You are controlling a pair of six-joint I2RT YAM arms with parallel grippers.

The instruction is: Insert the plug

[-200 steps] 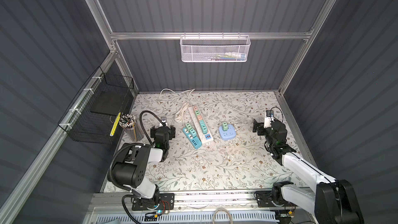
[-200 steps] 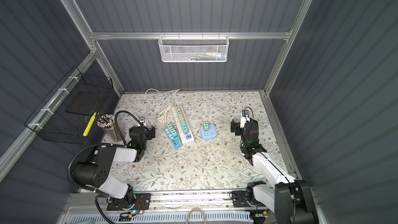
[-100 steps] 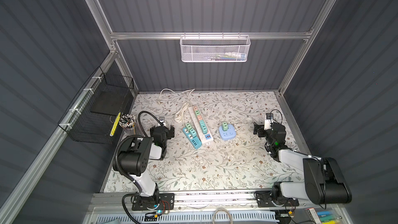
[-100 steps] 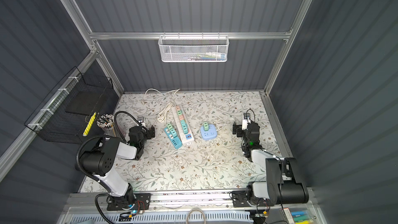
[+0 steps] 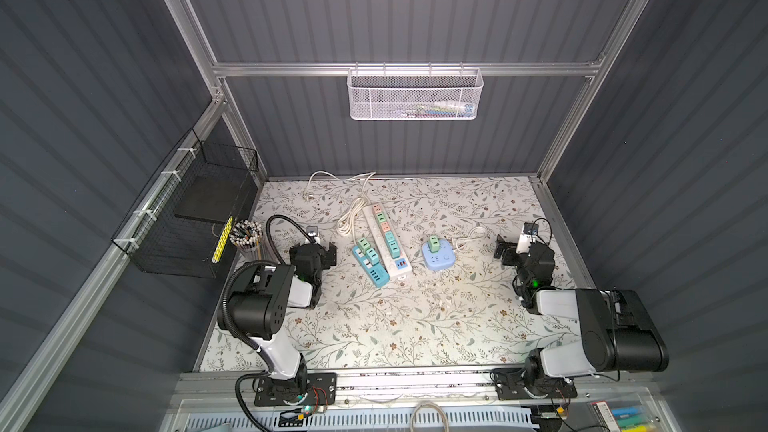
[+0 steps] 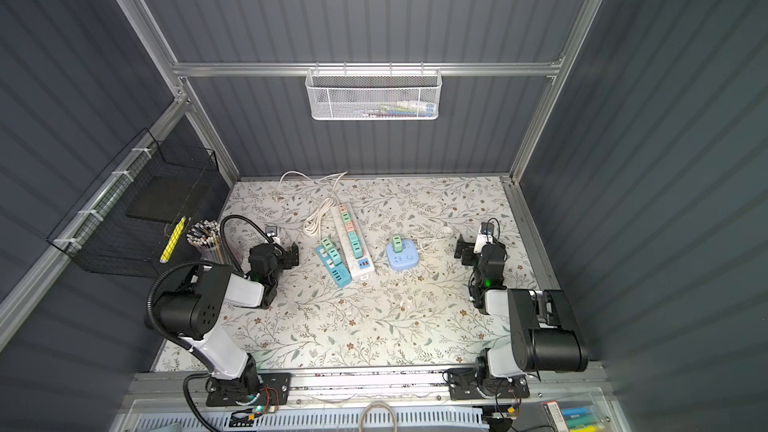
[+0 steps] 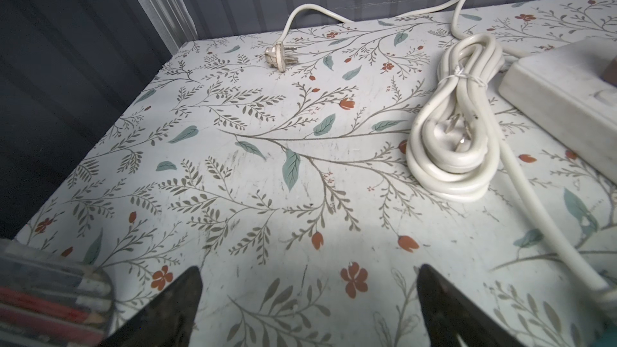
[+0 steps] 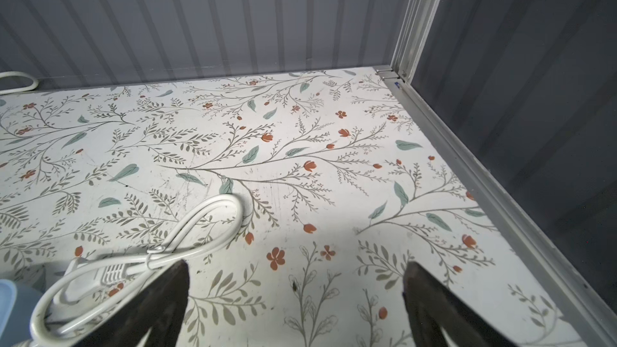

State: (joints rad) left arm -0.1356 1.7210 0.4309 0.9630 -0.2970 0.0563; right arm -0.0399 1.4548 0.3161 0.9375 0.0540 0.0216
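1. The left tool is still; the right tool is moving. The left tool (image 7: 309,270) hangs low over the counter (image 7: 233,161) with its jaws spread wide, pinching nothing. The right tool (image 8: 295,263) is likewise spread and empty.
2. The plug (image 7: 278,56) lies on its side well ahead of the left tool, near the back wall. Its cord (image 7: 310,10) trails off along that wall. I take this to be the plug to insert because it lies loose. Another one is tucked inside the tied bundled cord (image 7: 457,128), ahead of the tool on its inner side.
3. The plug is closest to the left tool, so use that one. Rise first, since the pencil cup (image 5: 248,234) stands just beside its outer side, then reach forward.
4. Come down over the plug's body with the jaws across its flat faces. Grip the body, not the cord, and leave the prongs clear.
5. Carry it to the white power strip (image 5: 384,234), ahead and inward of the tool. Which sockets are free is too small to tell, so check before committing.
6. Turn the prongs straight down and press squarely. The strip may slide, so brace it with the right tool.
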